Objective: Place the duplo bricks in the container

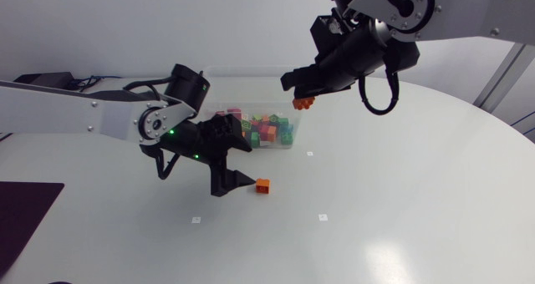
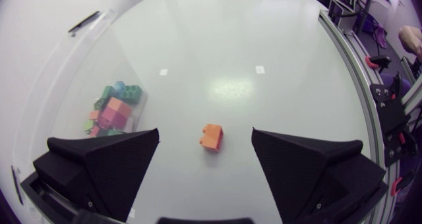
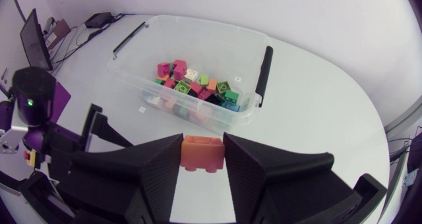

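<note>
- Right wrist view: the right gripper (image 3: pixel 202 147), two matte black wedge-shaped fingers, is closed on one held orange brick (image 3: pixel 201 157); the brick is smooth plastic, blocky with rounded studs, and is up off the table.
- Ahead of that claw sits the container (image 3: pixel 217 43), one clear plastic rectangular tub; it has two black handles (image 3: pixel 264 72), one at each end.
- Inside lies a heap of bricks (image 3: pixel 194 87) in pink, green, orange and teal; they overlap too much to count.
- The left gripper (image 2: pixel 205 132) has its two fingers spread wide, gripping nothing; one loose orange brick (image 2: pixel 211 137) lies on the table between them, touching neither.
- So there are two orange bricks outside the tub; the table (image 1: pixel 401 192) is white, glossy and round-edged.
</note>
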`<state>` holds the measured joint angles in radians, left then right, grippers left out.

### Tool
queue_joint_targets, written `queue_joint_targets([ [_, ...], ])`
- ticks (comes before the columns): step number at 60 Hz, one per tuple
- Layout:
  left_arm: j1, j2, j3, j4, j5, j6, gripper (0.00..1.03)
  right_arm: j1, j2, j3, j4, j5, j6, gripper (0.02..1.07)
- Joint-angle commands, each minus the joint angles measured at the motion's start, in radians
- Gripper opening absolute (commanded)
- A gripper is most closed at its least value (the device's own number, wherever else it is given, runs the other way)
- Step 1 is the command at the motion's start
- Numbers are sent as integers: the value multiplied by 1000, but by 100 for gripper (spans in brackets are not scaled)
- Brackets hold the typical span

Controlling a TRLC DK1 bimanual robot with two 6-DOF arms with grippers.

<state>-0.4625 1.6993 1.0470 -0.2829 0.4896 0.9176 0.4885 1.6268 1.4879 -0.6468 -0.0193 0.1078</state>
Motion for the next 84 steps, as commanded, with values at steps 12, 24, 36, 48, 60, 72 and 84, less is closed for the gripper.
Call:
queue_joint_targets([
  [12,-50,174,125,-99,-26,101,94,-22,-1,51,75,-36,-3,42],
  [24,-71,267,203,-153,-54,116,88,-31,44,80,105,-61,-2,42],
  [36,-91,333,262,-233,-77,139,64,-47,100,126,115,-85,-5,42],
  [48,-104,358,271,-237,-83,139,28,-54,194,175,156,-96,-11,42],
  [60,-96,290,208,-248,-83,145,26,-57,275,236,179,-99,-11,42],
  [72,-62,145,105,-246,-82,147,26,-60,355,302,194,-100,-10,43],
  [84,-22,2,47,-246,-77,141,26,-65,430,384,180,-96,-7,71],
])
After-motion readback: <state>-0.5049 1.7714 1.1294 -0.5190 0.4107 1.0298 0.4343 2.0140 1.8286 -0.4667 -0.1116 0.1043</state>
